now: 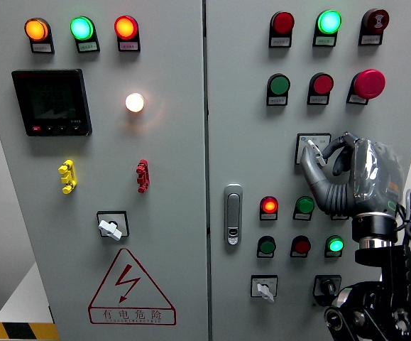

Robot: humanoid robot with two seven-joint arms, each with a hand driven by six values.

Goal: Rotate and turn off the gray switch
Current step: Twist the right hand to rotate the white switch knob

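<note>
Gray switch (311,149) pinched by right robot hand (347,170) fingertips, on cabinet door (248,106).

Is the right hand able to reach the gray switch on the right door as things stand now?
Probably yes. The right hand is already raised at the gray switch on the right door, with its fingertips touching or nearly touching the knob. Nothing stands between them.

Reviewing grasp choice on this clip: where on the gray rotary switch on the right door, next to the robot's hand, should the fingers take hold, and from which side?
Pinch the raised gray lever of the gray switch, not its square plate. The lever sticks out from the door, tilted up-left, so thumb and forefinger belong on its two long flanks, approached straight from the front. The right hand is already there, fingertips at the lever; whether they have closed on it is unclear.
</note>
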